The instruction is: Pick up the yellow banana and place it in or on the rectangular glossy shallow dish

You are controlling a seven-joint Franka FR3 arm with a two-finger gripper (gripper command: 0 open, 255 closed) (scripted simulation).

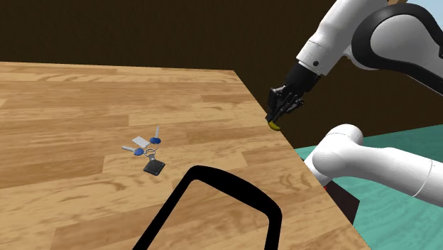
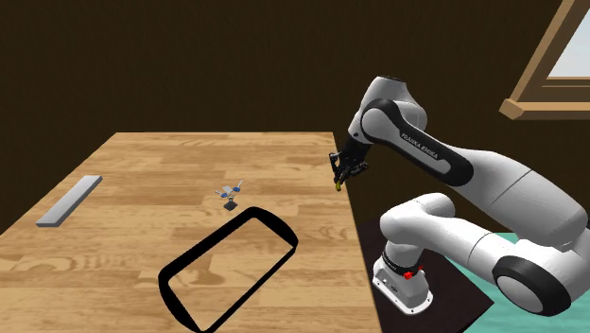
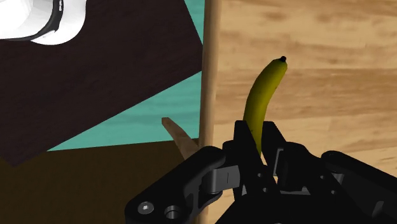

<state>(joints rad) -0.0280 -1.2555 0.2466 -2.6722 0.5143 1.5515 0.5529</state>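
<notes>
A yellow banana (image 3: pixel 264 95) with a dark tip is clasped between my black fingers and pokes out past them. My gripper (image 3: pixel 259 137) is shut on it. In the shoulder view the gripper (image 1: pixel 282 106) hangs over the wooden table's right edge, the banana (image 1: pixel 274 126) showing as a small yellow end below the fingers, lifted off the wood. The dish (image 1: pixel 231 183) is a black-rimmed rounded rectangle lying flat near the table's front, to the gripper's lower left. In the second exterior view the gripper (image 2: pixel 343 170) and banana (image 2: pixel 338 186) are up and right of the dish (image 2: pixel 276 227).
A bunch of keys with blue tags (image 1: pixel 148 147) lies between the dish and the table's middle. A grey flat bar (image 2: pixel 70 201) rests at the far left edge. Beyond the table's edge (image 3: pixel 210 70) are teal floor and my dark stand (image 2: pixel 444 293).
</notes>
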